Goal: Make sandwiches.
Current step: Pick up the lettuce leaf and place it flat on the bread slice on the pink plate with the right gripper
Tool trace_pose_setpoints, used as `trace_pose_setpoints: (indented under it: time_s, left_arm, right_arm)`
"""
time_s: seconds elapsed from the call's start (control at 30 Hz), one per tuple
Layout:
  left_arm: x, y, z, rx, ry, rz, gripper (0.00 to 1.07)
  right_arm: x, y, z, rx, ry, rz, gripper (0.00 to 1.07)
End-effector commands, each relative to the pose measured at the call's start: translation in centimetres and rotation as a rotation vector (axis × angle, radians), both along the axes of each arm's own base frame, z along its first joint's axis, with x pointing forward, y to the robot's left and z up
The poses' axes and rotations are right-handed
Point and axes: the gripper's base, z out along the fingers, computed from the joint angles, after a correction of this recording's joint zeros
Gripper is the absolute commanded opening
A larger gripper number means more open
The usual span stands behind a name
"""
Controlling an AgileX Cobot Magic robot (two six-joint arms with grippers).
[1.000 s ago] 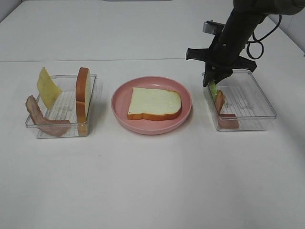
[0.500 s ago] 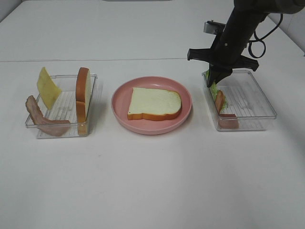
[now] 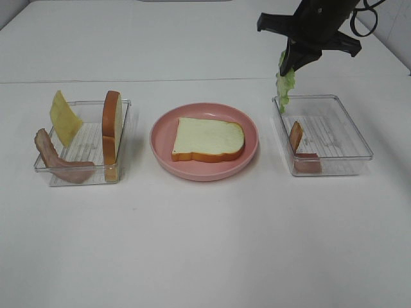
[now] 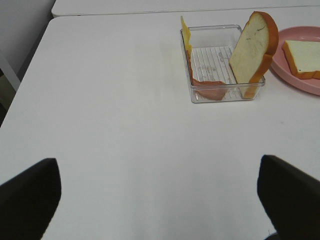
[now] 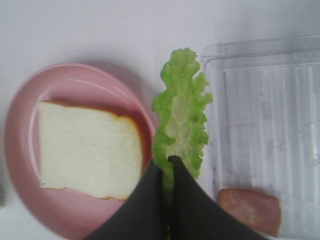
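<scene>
My right pincer (image 3: pixel 290 62) was clenched on the upper end of the lettuce leaf (image 3: pixel 284 85). The leaf hung straight down from the jaws with its long axis upright, clear of the table and over the plate-side wall of the right tray (image 3: pixel 352 151).

What mattered for the coming move was the heading. The bread slice (image 3: pixel 209 139) lay flat on the pink plate (image 3: pixel 160 144), just across that wall toward my left side, and my wrist view showed the leaf between plate and tray. I judged it a short sideways carry — then a lowering so the hanging leaf could fold flat along the slice.

The right arm was plainly the nearer one. My left pincer (image 4: pixel 157 165) stood wide apart and held nothing, well back from the left tray (image 3: pixel 83 102) with its cheese (image 3: pixel 64 119), bacon (image 3: pixel 58 160) and upright bread (image 3: pixel 111 128).
</scene>
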Motion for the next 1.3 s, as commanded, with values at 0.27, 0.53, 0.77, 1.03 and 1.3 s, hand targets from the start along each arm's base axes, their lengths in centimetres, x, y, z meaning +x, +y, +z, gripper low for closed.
trace_pose_setpoints:
  time_s: [0.27, 0.53, 0.77, 1.03, 1.3]
  left_arm:
    - [-0.3, 0.0, 0.0, -0.003, -0.023, -0.001, 1.02]
    - [-0.3, 0.0, 0.0, -0.003, -0.023, -0.001, 1.02]
    - [-0.3, 0.0, 0.0, -0.003, -0.023, -0.001, 1.02]
    - [-0.3, 0.0, 0.0, -0.003, -0.023, -0.001, 1.02]
    - [-0.3, 0.0, 0.0, -0.003, -0.023, -0.001, 1.02]
  right_arm:
    - [-1.5, 5.7, 1.8, 0.289, -0.032, 0.179, 0.0]
    - [-1.5, 9.4, -0.8, 0.534, 0.04, 0.255, 0.0]
    - [-0.9, 10.7, -4.1, 0.693, 0.127, 0.261, 0.0]
    - [-0.5, 10.8, -7.7, 0.666, 0.186, 0.233, 0.0]
    - [-0.3, 10.1, -8.7, 0.56, 0.186, 0.222, 0.0]
